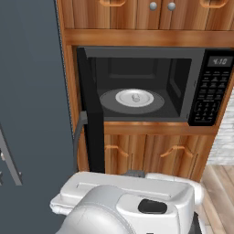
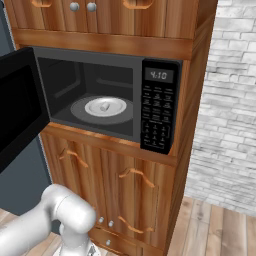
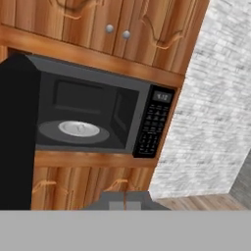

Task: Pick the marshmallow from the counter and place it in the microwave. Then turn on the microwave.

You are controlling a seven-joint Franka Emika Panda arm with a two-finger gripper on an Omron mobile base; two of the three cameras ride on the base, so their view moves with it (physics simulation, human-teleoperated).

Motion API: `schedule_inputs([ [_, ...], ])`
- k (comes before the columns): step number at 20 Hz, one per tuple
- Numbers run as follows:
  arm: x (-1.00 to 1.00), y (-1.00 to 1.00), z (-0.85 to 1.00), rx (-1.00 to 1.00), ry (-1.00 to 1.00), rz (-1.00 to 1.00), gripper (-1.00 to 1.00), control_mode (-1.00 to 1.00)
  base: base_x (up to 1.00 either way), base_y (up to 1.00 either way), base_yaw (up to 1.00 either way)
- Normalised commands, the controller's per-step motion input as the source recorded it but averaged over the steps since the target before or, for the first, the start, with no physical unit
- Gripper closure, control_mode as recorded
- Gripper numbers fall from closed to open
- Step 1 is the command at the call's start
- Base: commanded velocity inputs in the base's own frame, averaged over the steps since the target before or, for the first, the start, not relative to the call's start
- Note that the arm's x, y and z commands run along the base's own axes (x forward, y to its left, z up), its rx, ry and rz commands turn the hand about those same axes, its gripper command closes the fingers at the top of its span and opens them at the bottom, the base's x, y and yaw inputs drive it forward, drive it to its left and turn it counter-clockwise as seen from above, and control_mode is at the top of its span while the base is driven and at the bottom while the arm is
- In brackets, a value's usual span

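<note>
The black microwave (image 1: 146, 87) is built into a wooden cabinet column, and its door (image 2: 17, 107) hangs wide open to the left. On the round white dish (image 1: 135, 98) inside lies the marshmallow (image 1: 135, 97), a tiny whitish lump (image 2: 104, 106), faint in the hand view (image 3: 80, 128). The keypad (image 2: 159, 115) with a lit display is on the microwave's right side. My gripper (image 3: 124, 200) is shut and empty. It hangs well back from the microwave and below its level, facing the cabinet front. The counter is out of view.
Wooden cabinet doors with curved trim (image 2: 132, 175) sit below the microwave, and knobbed ones (image 1: 162, 6) above. A dark grey tall panel (image 1: 27, 114) stands to the left. On the right are a white brick wall (image 2: 230, 100) and wooden floor (image 2: 220, 230).
</note>
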Motion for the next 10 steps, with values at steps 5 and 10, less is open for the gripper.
schedule_inputs([
  [5,0.2,0.11,-0.16,0.0,0.0,-0.04,1.0,-1.0,0.0,0.0,0.0],
  [10,0.23,0.07,-0.2,0.0,0.0,-0.03,1.0,-1.0,0.0,0.0,0.0],
])
